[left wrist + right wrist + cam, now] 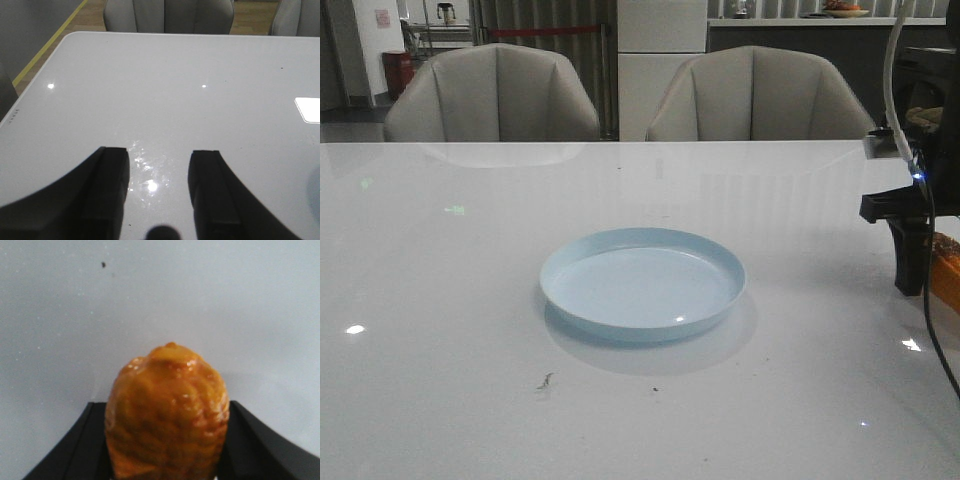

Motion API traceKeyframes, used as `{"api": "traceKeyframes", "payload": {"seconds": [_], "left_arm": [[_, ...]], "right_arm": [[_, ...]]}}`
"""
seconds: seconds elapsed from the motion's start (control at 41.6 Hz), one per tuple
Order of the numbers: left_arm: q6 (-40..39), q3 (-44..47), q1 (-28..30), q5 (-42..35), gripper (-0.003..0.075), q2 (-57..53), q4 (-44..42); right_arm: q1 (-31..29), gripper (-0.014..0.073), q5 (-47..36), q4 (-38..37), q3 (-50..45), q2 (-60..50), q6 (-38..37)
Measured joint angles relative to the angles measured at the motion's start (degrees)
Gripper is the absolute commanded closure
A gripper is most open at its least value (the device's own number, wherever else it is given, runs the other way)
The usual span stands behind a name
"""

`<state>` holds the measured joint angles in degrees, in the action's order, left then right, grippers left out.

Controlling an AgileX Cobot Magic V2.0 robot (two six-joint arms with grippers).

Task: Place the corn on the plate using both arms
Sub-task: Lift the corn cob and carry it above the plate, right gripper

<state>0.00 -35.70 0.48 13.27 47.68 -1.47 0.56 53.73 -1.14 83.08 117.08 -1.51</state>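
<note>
the corn (167, 415) sits between the two black fingers (250, 440) of the right gripper (167, 450), and its pointy end sticks out past them. the fingers are right against its sides, so they look like they are grasping it, but only the end of the corn shows, so it is hard to tell how deep the grip goes. in the front view the right arm (912, 235) is at the far right edge of the table (440, 300), with a bit of orange low beside it, well apart from the plate (643, 283). the plate rests in the middle of the table with nothing in it. the left gripper (157, 195) hangs over bare table with its fingers spread apart and holding nothing. the corn is shiny and bumpy, so it could slip or spin in the fingers if the arm moves fast. it could also roll off the low rim if it is let go too high or too near the edge. if the left arm comes in to help, the two grippers could bump each other.
</note>
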Motion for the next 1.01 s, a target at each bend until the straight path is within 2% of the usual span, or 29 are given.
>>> {"api": "traceKeyframes", "payload": {"seconds": [0.288, 0.6, 0.816, 1.008], "left_arm": [[0.0, 0.0, 0.0, 0.0, 0.0358, 0.0, 0.0], [0.0, 0.0, 0.0, 0.0, 0.0358, 0.0, 0.0], [0.0, 0.0, 0.0, 0.0, 0.0358, 0.0, 0.0], [0.0, 0.0, 0.0, 0.0, 0.0358, 0.0, 0.1]], "right_arm": [[1.6, 0.05, 4.8, 4.6, 10.5, 0.1, 2.4], [11.1, 0.0501, 10.1, 8.6, 26.8, 0.1, 6.0], [18.3, 0.0501, 9.7, 14.1, 29.6, 0.2, 6.1], [21.9, 0.0498, 7.3, 16.5, 29.7, 1.6, 6.1]]}}
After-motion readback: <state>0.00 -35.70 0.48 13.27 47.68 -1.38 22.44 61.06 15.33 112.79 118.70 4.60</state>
